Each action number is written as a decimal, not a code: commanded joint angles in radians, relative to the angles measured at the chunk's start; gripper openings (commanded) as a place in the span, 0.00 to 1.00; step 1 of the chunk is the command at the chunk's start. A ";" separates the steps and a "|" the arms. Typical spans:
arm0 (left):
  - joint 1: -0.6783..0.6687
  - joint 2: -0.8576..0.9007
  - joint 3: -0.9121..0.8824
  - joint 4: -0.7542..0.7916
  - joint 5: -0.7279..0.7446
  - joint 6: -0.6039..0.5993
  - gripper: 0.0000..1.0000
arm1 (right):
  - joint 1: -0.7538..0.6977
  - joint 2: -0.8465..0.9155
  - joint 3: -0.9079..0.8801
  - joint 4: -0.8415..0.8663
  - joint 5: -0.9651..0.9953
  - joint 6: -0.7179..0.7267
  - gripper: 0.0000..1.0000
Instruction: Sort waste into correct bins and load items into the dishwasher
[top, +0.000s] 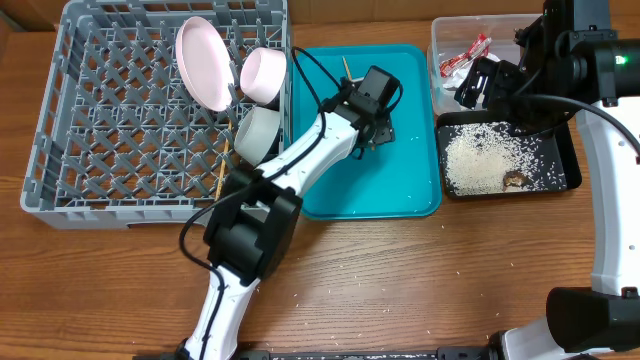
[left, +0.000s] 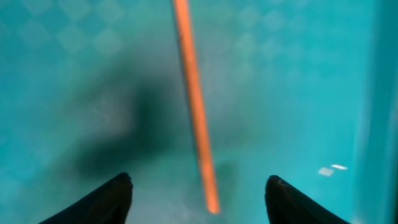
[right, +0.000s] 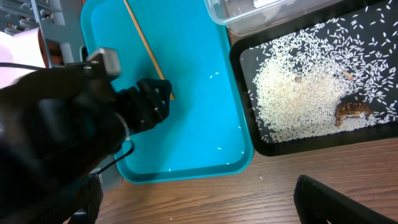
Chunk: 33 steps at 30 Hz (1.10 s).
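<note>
Left end effector (left: 199, 180) spread astride blurred chopstick (left: 193, 106), top cut off; right end effector (right: 199, 196) spread.

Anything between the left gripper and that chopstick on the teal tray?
Nothing visible. The chopstick lies on the bare teal tray, in the gap between the open fingers of the left gripper, with nothing over it.
</note>
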 joint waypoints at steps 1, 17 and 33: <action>0.003 0.041 0.015 -0.001 -0.048 0.003 0.68 | 0.005 -0.009 -0.004 0.005 0.007 -0.003 1.00; -0.042 0.114 0.014 -0.033 -0.083 0.089 0.45 | 0.005 -0.009 -0.004 0.005 0.007 -0.003 1.00; 0.057 0.151 0.359 -0.491 0.098 0.172 0.04 | 0.005 -0.009 -0.004 0.005 0.007 -0.003 1.00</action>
